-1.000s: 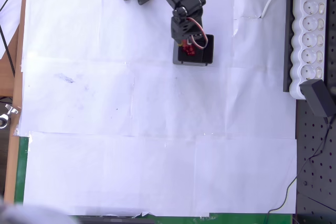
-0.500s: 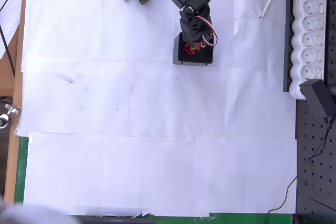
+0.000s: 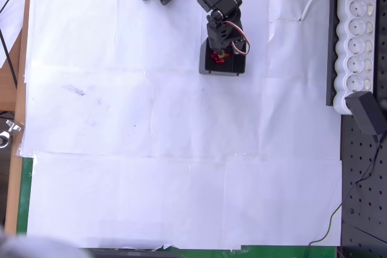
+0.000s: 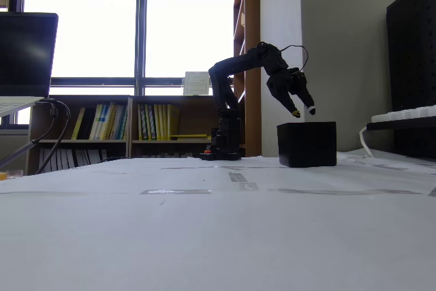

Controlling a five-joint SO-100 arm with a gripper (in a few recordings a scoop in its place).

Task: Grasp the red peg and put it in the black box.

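We are hanging the gripper (image 4: 304, 111) just above the black box (image 4: 306, 144) in the fixed view, with its two fingertips pointing down and parted by a clear gap, one tip yellowish and the other white, and nothing visible between them from that side. In the overhead view we are looking down on the arm's wrist covering the upper part of the black box (image 3: 237, 68), and inside it we are seeing a small clump of red pegs (image 3: 216, 58) lying on the floor near the left wall, right under the gripper (image 3: 221, 54). We are not able to pick out which of those is the red peg of our task, since they sit pressed together and are tiny, but no red peg is lying anywhere on the white paper (image 3: 181, 149) that covers the table. From this we are judging that the carrying is over and the peg is already resting in the box, or dropping there, so the main work looks done. What is left, as we are reading it, is lifting the arm clear of the box walls without brushing them and drawing back toward the base.
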